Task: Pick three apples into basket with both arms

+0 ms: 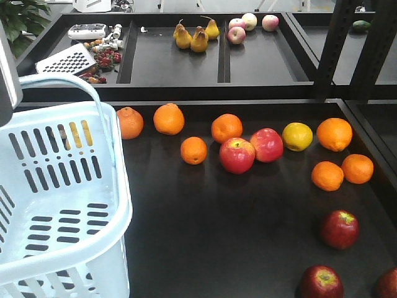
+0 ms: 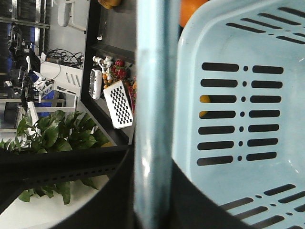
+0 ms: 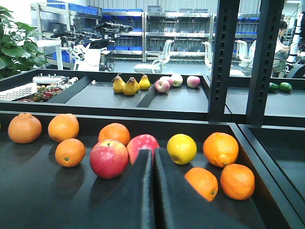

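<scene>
Three dark red apples lie at the tray's front right: one (image 1: 339,228), one (image 1: 321,282), and one cut off by the corner (image 1: 389,284). None of them shows in the wrist views. The pale blue basket (image 1: 56,205) is at the front left, empty, with its handle (image 1: 74,84) raised. In the left wrist view my left gripper (image 2: 152,191) is shut on the handle (image 2: 152,71), beside the basket wall (image 2: 238,119). My right gripper (image 3: 152,160) is shut and empty, low over the tray, pointing at two lighter red apples (image 3: 108,158) (image 3: 143,143).
Several oranges (image 1: 169,118), a lemon (image 1: 298,136) and the two lighter apples (image 1: 237,155) lie across the tray's back half. Behind are trays with pears (image 1: 198,38), pale apples (image 1: 248,25) and a grater (image 1: 65,61). Black posts (image 1: 338,49) stand at the back right.
</scene>
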